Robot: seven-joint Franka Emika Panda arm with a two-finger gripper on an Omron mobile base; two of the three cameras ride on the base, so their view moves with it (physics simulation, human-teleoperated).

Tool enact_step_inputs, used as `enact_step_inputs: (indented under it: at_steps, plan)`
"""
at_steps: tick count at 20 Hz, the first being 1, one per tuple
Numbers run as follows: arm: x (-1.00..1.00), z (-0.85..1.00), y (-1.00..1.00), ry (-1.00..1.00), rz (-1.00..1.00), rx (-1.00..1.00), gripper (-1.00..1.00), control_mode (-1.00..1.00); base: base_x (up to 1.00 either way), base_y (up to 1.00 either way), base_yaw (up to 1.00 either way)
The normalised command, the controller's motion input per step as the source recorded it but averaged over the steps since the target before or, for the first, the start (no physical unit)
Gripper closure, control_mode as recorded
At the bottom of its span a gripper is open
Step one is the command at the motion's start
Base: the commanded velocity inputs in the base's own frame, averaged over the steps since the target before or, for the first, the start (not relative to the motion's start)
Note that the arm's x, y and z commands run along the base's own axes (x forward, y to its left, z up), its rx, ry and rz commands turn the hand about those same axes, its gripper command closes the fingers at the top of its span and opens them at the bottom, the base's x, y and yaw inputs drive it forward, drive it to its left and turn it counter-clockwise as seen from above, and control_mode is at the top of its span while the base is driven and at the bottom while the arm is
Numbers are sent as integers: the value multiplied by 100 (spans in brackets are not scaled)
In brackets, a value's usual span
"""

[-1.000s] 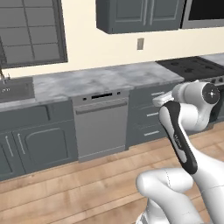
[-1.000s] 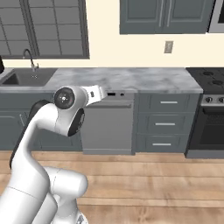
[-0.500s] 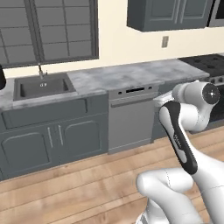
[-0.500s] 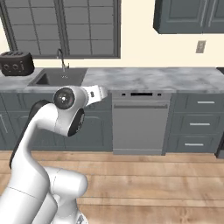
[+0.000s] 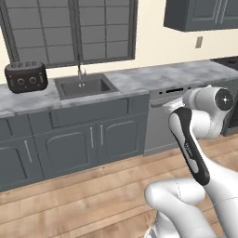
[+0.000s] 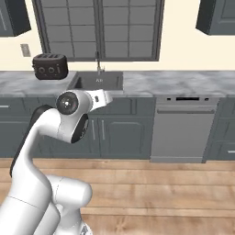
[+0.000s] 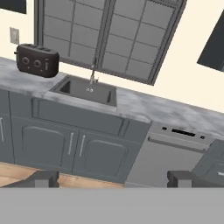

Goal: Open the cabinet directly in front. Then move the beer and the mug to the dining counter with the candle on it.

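Two dark fingertips of the gripper stand wide apart at the bottom of the hand view, released, with nothing between them or touching them. Ahead of them lie the sink, the toaster and the window. A dark grey wall cabinet hangs high and to the right, well apart from the gripper, its doors shut and their long axis upright. Reaching it likely calls for more driving first.

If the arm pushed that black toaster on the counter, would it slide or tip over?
The toaster looks low and wide with a flat base, so it would likely slide, not tip. The marble counter looks smooth, which probably eases sliding. Its boxy body looks rigid and fairly heavy.
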Motion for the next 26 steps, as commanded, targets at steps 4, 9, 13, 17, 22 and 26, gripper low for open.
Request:
enact_step_inputs:
  at_steps: [4, 9, 13, 17, 22, 26]
  plan:
    - [0, 0, 0, 0, 0, 0, -100, 100, -41, 100, 0]
    - [0, 0, 0, 0, 0, 0, -100, 100, -41, 100, 0]
    - [0, 0, 0, 0, 0, 0, -100, 100, -39, 100, 0]
    - [0, 0, 0, 0, 0, 0, -100, 100, -41, 100, 0]
    - [0, 0, 0, 0, 0, 0, -100, 100, -44, 100, 0]
    - [0, 0, 0, 0, 0, 0, -100, 100, -44, 100, 0]
